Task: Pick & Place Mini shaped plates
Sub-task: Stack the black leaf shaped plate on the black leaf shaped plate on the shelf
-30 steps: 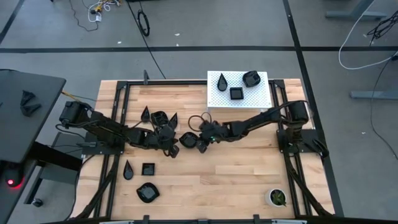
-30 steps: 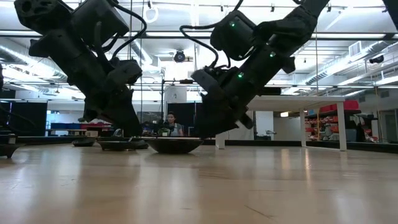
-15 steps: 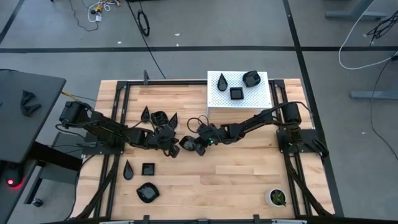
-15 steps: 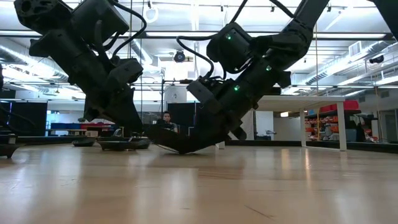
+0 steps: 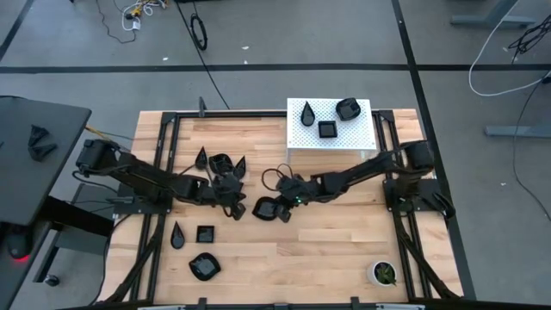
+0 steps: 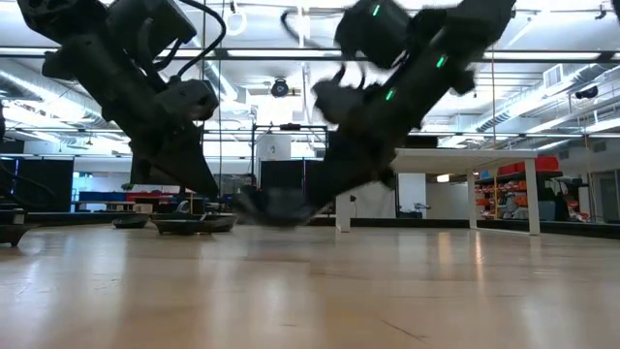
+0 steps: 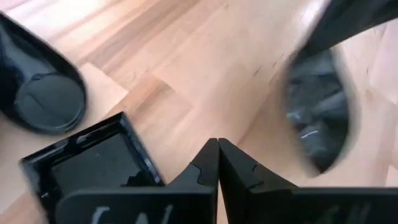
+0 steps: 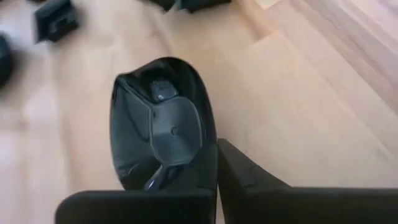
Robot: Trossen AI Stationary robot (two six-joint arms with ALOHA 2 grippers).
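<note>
Right gripper [image 5: 281, 209] pinched shut on rim of oval plate [image 5: 269, 208] at table centre. Plate [image 8: 163, 133] juts straight out from fingertips, long axis in line with fingers, pointing toward left arm, away from white perforated board [image 5: 330, 125]. Board already carries three plates, behind right arm: carry likely runs back that way. Left gripper [image 5: 232, 207] shut on nothing, just beside square plate [image 7: 102, 163], near held plate.

You had open worktop [image 5: 327, 250] toward the front; dishes [image 5: 219, 162] and both arms crowded the middle.
</note>
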